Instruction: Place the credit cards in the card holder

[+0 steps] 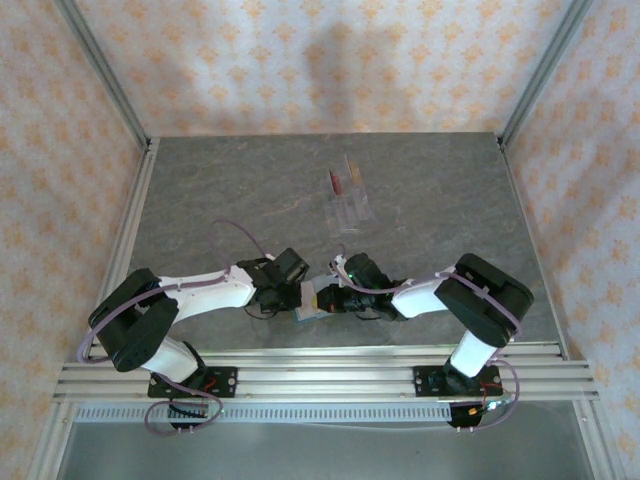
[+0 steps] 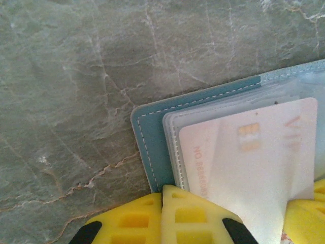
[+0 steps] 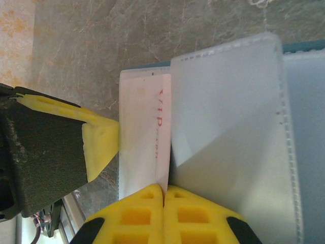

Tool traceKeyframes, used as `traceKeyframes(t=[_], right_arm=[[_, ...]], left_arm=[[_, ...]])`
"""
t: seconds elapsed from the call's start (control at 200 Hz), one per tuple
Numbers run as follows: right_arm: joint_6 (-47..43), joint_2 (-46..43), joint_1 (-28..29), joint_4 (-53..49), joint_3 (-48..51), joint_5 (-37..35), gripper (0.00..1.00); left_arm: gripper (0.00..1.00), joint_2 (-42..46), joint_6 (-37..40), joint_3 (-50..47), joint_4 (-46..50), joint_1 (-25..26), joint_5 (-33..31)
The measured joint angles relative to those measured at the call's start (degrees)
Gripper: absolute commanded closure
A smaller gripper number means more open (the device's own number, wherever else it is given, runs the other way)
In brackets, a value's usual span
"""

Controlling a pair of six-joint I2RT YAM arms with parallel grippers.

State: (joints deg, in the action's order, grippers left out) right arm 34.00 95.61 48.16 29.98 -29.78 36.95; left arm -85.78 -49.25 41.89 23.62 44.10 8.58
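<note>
1. Your two arms meet head-on at the near middle of the grey marbled table [image 1: 220,200]. Both grippers are at the teal card holder [image 2: 151,137], which lies spread flat between them.
2. Your left gripper [image 2: 162,206] has its yellow fingers pressed together on the holder's near edge. The stitched teal cover and the stack of clear sleeves [image 2: 171,127] run in between the pads there.
3. A white credit card [image 2: 254,168], with red lettering and a pale chip, lies over the sleeves. One end overlaps a finger of the left gripper, and the left wrist view does not settle whether that end sits inside a pocket.
4. Your right gripper [image 3: 163,197] comes in from the opposite side. Its jaws are closed tight on the line where the white card's long edge meets a raised sleeve flap [image 3: 228,127]. You cannot tell from the right wrist view which of the two it pinches.
5. In that same view a strip of the white card shows bare beside the flap, and the rest runs behind the frosted plastic. The left gripper's yellow fingertip touches the card's outer edge.
6. Farther up the table, well apart from both grippers, a dark red credit card [image 1: 337,182] stands on edge in a clear stand [image 1: 352,208]. What looks like a second thin card [image 1: 349,170] stands just beside it.
</note>
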Motion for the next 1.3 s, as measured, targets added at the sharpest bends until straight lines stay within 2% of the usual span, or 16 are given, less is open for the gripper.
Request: traceKeyframes(t=[0.2, 0.415, 0.631, 0.976, 1.301], right_arm=[[0.33, 0.07, 0.76, -0.35, -0.35, -0.92, 0.95], [1.22, -1.09, 1.70, -0.98, -0.33, -2.99, 0.82], [-2.01, -6.29, 2.43, -11.32, -2.25, -6.16, 0.67], [-8.85, -13.33, 2.21, -29.97, -10.91, -9.25, 0.65], [-18.23, -9.86, 1.88, -43.36, -19.78, -17.35, 0.63]], left_arm=[[1.00, -0.13, -0.20, 0.00, 0.00, 0.00, 0.00], [1.00, -0.15, -0.20, 0.00, -0.04, 0.02, 0.00], [1.00, -0.15, -0.20, 0.00, -0.04, 0.04, 0.00], [1.00, -0.13, -0.20, -0.09, -0.20, 0.04, 0.00], [1.00, 0.13, -0.20, -0.50, -0.70, 0.04, 0.00]])
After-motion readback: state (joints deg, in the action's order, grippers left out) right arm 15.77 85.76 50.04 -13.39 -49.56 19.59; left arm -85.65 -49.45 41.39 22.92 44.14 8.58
